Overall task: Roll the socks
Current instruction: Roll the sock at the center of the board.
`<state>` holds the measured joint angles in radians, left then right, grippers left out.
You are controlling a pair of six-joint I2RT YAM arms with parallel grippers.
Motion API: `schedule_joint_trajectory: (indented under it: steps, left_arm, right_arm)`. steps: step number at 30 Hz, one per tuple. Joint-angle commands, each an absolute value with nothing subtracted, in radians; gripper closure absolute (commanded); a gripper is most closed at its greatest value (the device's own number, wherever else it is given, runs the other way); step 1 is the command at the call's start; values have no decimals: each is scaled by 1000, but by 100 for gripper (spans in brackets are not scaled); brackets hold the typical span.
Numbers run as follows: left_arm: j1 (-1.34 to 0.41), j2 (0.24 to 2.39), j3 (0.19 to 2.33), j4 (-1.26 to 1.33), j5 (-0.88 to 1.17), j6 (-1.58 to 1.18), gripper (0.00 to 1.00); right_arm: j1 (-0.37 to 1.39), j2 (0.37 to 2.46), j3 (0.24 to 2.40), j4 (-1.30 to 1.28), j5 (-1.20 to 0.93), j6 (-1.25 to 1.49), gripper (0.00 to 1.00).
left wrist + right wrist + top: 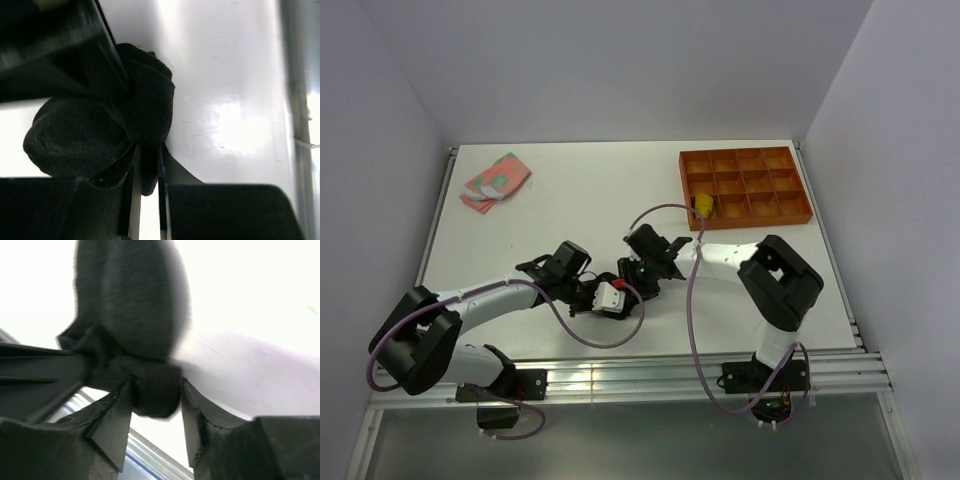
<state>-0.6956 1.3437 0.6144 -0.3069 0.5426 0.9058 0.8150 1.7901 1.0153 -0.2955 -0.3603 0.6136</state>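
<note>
The black sock is bunched into a lump on the white table between my two grippers. My left gripper is shut on a fold of it, and a tongue of fabric hangs down between the narrow jaws. My right gripper stands open around a rolled end of the same black sock; a thin gap shows beside the right finger. In the top view both grippers, left and right, meet near the table's front middle. The pink sock with green patches lies at the back left. The yellow sock sits at the tray's near left corner.
An orange tray with square compartments stands at the back right. The metal rail of the table's front edge runs under the arm bases. Purple cables loop from both arms over the table.
</note>
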Motion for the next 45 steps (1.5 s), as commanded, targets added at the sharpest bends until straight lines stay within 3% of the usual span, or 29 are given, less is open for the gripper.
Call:
schedule_joint_trajectory:
  steps: [1, 13, 18, 26, 32, 45]
  left_arm:
    - [-666, 1364, 646, -529, 704, 939, 100]
    - [-416, 1702, 951, -975, 951, 1133, 100]
    - [-393, 1834, 1031, -1072, 963, 1158, 100]
    - [-354, 1998, 1163, -1239, 989, 1226, 100]
    - [-351, 2036, 1186, -1272, 976, 1230, 100]
    - [-350, 2068, 1209, -1240, 974, 1161, 100]
  right_arm:
    - [807, 1683, 953, -345, -140, 638, 49]
    - [819, 1324, 720, -155, 50, 687, 48]
    - [965, 1250, 735, -106, 141, 595, 47]
    - [1169, 1397, 825, 17, 261, 421, 42]
    - [1210, 1502, 840, 159, 229, 341, 40]
    - [1253, 1664, 896, 156, 202, 317, 39]
